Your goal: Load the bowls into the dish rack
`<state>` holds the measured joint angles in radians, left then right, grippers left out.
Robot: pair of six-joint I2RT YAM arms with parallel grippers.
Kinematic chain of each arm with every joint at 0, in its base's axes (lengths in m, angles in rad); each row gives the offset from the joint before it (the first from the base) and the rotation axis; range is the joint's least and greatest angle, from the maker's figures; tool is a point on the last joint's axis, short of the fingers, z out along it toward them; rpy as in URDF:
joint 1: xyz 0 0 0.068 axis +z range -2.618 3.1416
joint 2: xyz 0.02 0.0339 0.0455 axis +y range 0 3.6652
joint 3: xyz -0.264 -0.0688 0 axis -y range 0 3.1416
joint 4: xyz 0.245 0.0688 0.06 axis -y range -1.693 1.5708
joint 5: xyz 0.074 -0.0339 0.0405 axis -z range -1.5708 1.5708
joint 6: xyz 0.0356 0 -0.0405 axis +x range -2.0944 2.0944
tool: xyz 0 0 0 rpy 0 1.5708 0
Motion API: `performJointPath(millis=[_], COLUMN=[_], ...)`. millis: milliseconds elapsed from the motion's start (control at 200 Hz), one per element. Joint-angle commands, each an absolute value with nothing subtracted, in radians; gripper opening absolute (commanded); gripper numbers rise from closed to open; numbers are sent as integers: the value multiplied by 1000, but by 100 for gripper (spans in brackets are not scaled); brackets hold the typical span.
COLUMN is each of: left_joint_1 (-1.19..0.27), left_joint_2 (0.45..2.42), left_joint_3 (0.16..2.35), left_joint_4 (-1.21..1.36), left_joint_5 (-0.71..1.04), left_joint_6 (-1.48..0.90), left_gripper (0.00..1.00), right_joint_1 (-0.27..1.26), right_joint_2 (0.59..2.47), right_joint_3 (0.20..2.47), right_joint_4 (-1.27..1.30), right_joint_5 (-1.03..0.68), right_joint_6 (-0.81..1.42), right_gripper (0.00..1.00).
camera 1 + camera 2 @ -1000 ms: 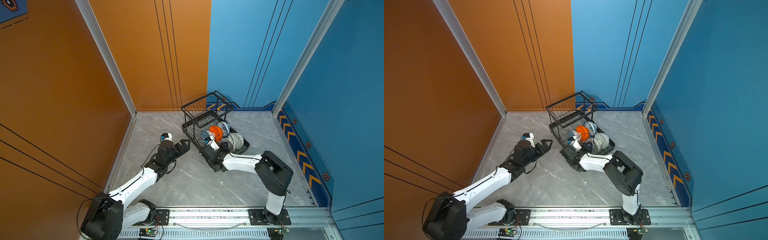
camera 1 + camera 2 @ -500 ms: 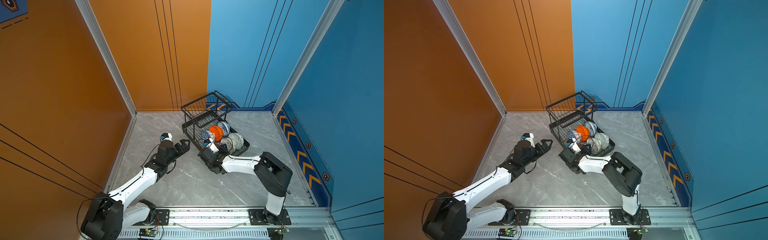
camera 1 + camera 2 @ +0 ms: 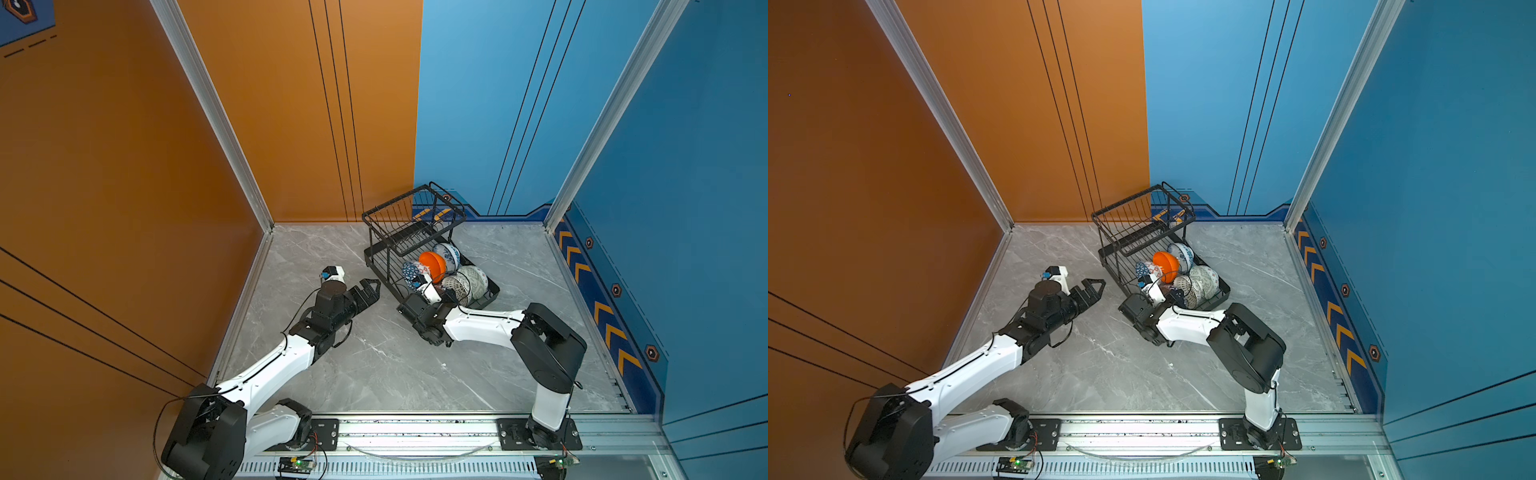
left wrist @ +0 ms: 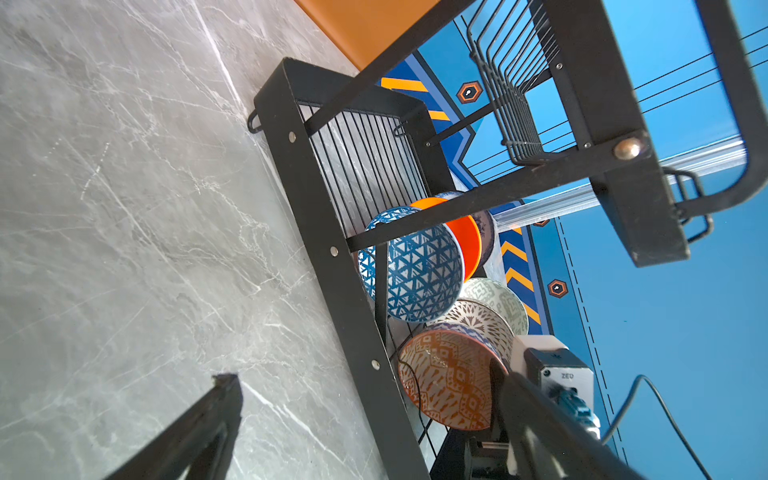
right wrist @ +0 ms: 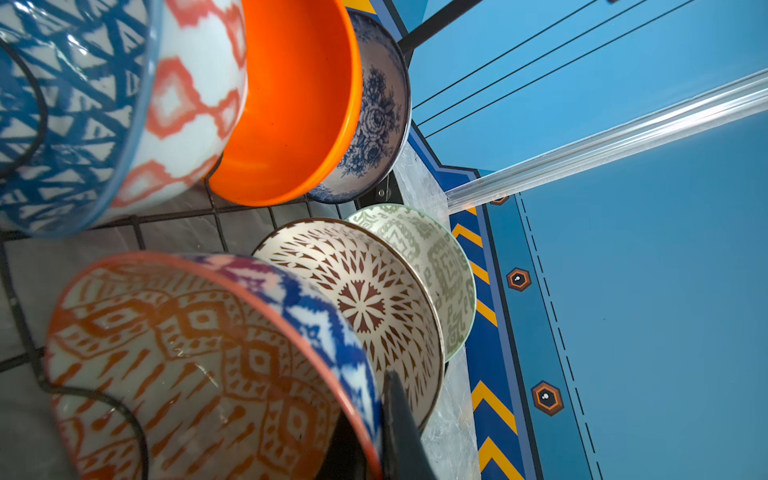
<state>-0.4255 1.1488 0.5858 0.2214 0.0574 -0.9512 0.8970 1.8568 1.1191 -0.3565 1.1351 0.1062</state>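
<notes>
The red-orange patterned bowl [image 5: 199,353] stands on edge in the lower tier of the dish rack [image 4: 320,216], and the right tool [image 5: 372,411] is closed tight on its rim. Behind it stand the lattice bowl [image 5: 361,303] and the pale green bowl [image 5: 444,266], beside them the blue triangle bowl [image 5: 62,124], the plain orange bowl [image 5: 291,104] and the floral bowl [image 5: 374,112]. The left tool [image 3: 370,289] is wide open and empty, over the grey counter [image 3: 374,374] just beside the rack.
</notes>
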Motion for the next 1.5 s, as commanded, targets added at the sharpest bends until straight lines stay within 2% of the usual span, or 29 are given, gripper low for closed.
performJointPath(millis=[0,816,966,1281,1496], left_joint_1=[-425,-437,-435,-409,-372], left_joint_2=[1140,1109,1110,1112,1096], left_joint_3=[588,585,597,637,679], left_joint_4=[232,220,197,146,101], left_joint_5=[65,51,45,47,12], left_joint_6=[-942,-938,-924,-886,-838], left_gripper=[98,98,98,98,98], right_joint_1=[885,857,858,852,763], right_joint_2=[1832,1760,1734,1595,1406], right_joint_3=[1129,1195,1207,1193,1155], right_joint_4=[-518,-530,-530,-522,-519], right_joint_5=[1078,1028,1009,927,809], right_joint_6=[154,145,137,124,160], right_gripper=[5,47,69,98,100])
